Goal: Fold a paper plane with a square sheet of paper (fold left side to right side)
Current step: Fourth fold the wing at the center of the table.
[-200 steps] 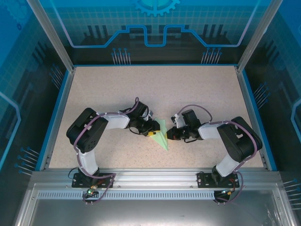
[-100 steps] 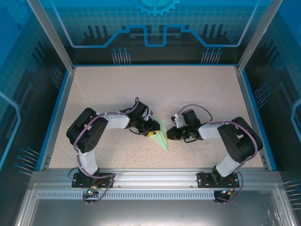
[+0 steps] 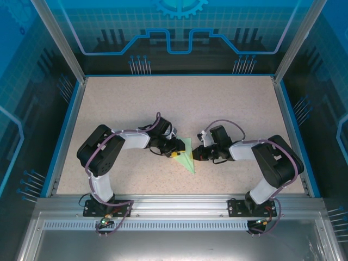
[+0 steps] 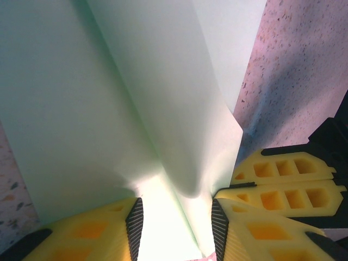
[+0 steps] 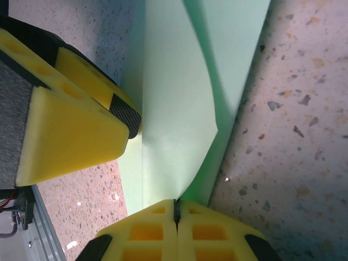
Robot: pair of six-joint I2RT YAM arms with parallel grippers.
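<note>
A folded, pointed piece of pale green paper (image 3: 187,154) lies on a speckled beige table (image 3: 234,103), between two robot grippers that face each other from either side. Its sharp tip points toward the near edge of the table, past both sets of jaws.

The right gripper (image 5: 175,209) has its yellow jaws pressed flat together. One raised, curling flap of the paper runs down into the seam between them, pinched by its edge. The rest of the paper lies just beyond these jaws.

The left gripper (image 4: 174,217) has its jaws partly spread. A raised crease of the paper sits in the gap between its two ribbed black pads (image 4: 134,223). Whether the pads press on the paper cannot be told. From the left wrist, the paper spreads away ahead of the jaws, and the right gripper's closed yellow fingers (image 4: 283,187) sit just beside the left gripper's right-hand jaw.

Blue-lit panels wall the table.
</note>
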